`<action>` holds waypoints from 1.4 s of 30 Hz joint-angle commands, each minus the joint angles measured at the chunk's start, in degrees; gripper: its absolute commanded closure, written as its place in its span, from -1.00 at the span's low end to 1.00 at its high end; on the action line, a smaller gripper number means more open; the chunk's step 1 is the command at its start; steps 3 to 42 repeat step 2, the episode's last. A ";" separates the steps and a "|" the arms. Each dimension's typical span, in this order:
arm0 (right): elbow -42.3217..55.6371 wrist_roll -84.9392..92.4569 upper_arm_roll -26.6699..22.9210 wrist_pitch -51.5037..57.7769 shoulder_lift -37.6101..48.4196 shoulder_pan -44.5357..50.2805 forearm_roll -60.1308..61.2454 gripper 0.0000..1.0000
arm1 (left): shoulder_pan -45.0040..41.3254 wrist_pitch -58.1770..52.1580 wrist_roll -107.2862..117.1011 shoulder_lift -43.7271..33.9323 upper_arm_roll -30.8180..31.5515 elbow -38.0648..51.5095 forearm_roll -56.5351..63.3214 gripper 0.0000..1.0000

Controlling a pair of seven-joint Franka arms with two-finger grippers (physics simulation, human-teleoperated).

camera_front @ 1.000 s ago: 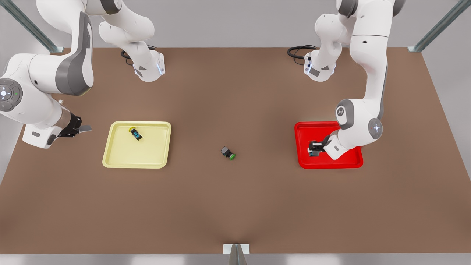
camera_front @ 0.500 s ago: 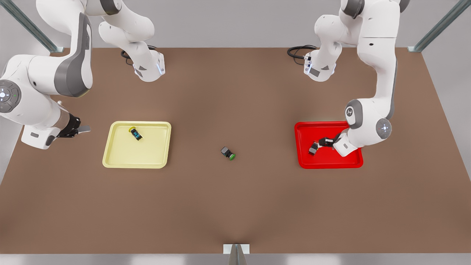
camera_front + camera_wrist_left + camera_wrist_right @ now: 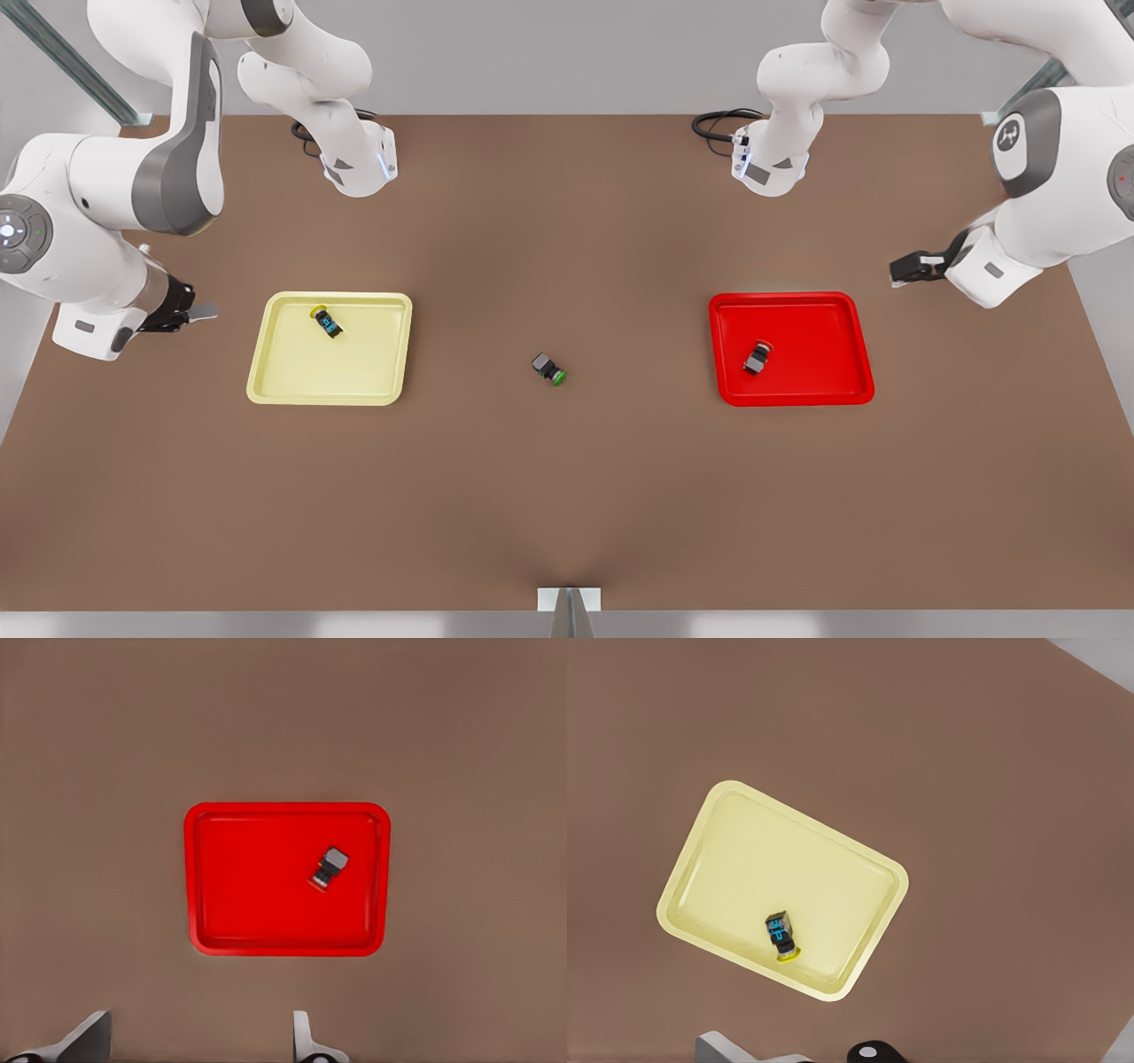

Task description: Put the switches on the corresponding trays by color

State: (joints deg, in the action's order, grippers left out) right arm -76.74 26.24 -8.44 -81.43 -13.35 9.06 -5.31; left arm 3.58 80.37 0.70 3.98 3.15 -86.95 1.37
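The red-capped switch [image 3: 756, 358] [image 3: 329, 867] lies on its side inside the red tray [image 3: 819, 350] [image 3: 248, 890]. Inside the pale yellow tray [image 3: 301, 372] [image 3: 788, 859] the yellow-capped switch [image 3: 326, 321] [image 3: 781, 935] rests near the far rim. A green-capped switch [image 3: 548, 368] lies on the bare table between the two trays. My left gripper [image 3: 912, 266] [image 3: 195, 1047] hangs open and holds nothing, high above the table at the front view's right of the red tray. My right gripper [image 3: 190, 312] waits at the front view's left of the yellow tray.
The brown table [image 3: 567, 496] runs wide and bare toward its near edge. Both arm bases [image 3: 359, 168] [image 3: 769, 168] stand at the far edge, with black cables [image 3: 718, 122] beside each. A small metal bracket [image 3: 569, 601] sits at the near edge's middle.
My left gripper let go of the red-capped switch on the red tray, then rose and drew back to the front view's right. The right arm barely moved.
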 commanded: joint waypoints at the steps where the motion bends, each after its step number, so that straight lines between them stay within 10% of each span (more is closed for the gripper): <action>1: 0.27 0.22 0.53 -3.56 0.07 -0.27 -4.27 -1.00 | -1.39 -0.21 0.00 -0.29 0.02 -0.07 1.62 -1.00; 42: 0.27 0.13 0.53 -3.56 0.07 -0.27 -4.27 -1.00 | -1.65 -0.39 0.09 -0.38 0.02 -0.33 1.62 -1.00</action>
